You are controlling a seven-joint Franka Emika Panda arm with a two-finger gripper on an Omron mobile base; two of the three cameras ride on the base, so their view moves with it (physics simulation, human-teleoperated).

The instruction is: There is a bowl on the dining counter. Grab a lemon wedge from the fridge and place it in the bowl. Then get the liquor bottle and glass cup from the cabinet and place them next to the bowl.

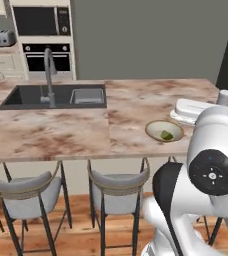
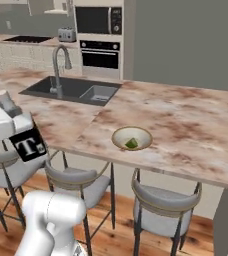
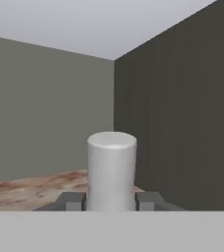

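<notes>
Setting the liquor bottle down beside the bowl

The gripper (image 3: 111, 201) is partly closed on the liquor bottle (image 3: 111, 170) — a finger on each side of its pale neck — and holds it just off the near long edge of the dining counter (image 1: 61, 125). The lemon wedge (image 1: 167, 135) already lies in the bowl (image 1: 156, 127), so the bottle likely goes next. To do it well, I judge — keep the bottle upright, lower it onto bare stone near the bowl without nudging the rim, and release only once the base rests flat.
</notes>
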